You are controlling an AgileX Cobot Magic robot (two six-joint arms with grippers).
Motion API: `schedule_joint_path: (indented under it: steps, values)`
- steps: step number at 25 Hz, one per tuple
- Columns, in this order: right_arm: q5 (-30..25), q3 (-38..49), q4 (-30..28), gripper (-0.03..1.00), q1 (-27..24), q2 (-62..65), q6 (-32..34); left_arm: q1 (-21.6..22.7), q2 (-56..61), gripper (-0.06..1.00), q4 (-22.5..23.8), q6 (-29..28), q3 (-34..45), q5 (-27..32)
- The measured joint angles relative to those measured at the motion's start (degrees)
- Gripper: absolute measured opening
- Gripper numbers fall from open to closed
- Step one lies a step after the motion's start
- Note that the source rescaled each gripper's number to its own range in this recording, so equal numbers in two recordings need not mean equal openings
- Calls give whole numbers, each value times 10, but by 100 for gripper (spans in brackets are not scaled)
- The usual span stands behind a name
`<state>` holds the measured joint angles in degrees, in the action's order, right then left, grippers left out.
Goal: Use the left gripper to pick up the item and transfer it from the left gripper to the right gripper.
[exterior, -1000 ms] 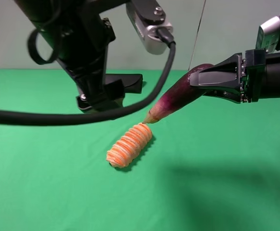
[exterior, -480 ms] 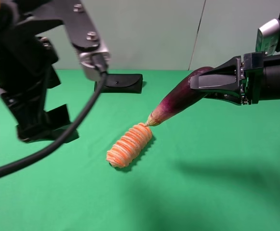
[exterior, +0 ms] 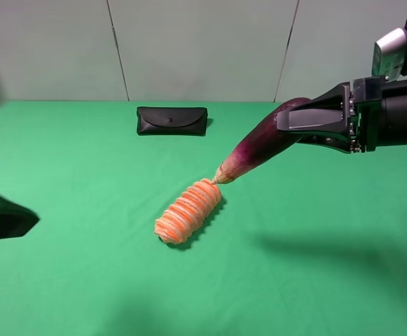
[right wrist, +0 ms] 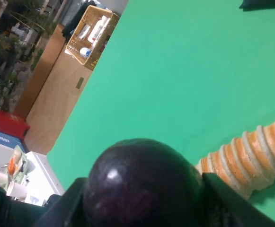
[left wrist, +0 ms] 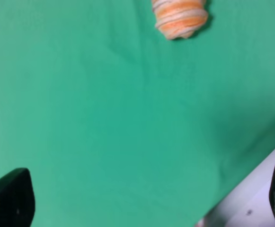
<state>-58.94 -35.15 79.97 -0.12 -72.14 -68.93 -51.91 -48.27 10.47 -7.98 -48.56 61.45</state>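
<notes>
Hold right gripper [exterior: 287, 124] clenched firm on thick end of eggplant [exterior: 263, 143], aloft over green table [exterior: 315, 266] with pale tip slanting down near orange roll [exterior: 188, 211]; leave left gripper [left wrist: 144, 196] spread empty, well apart.

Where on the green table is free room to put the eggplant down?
Free: the wide table in front of and right of the roll; also the strip between roll and pouch. Crowded: around the roll, where the eggplant tip hangs close.
</notes>
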Motion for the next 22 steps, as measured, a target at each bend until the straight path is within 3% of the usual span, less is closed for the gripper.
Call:
schedule_joint_path:
  steps: [7,13,22]
  values:
    - [1,0,-2,1,0,0,3,0,160,100,0,-55,63,62]
    - [4,0,-11,1,0,0,5,0,287,100,-2,-57,127,62]
    - [32,0,-17,1,0,0,8,0,425,100,-42,-43,208,5]
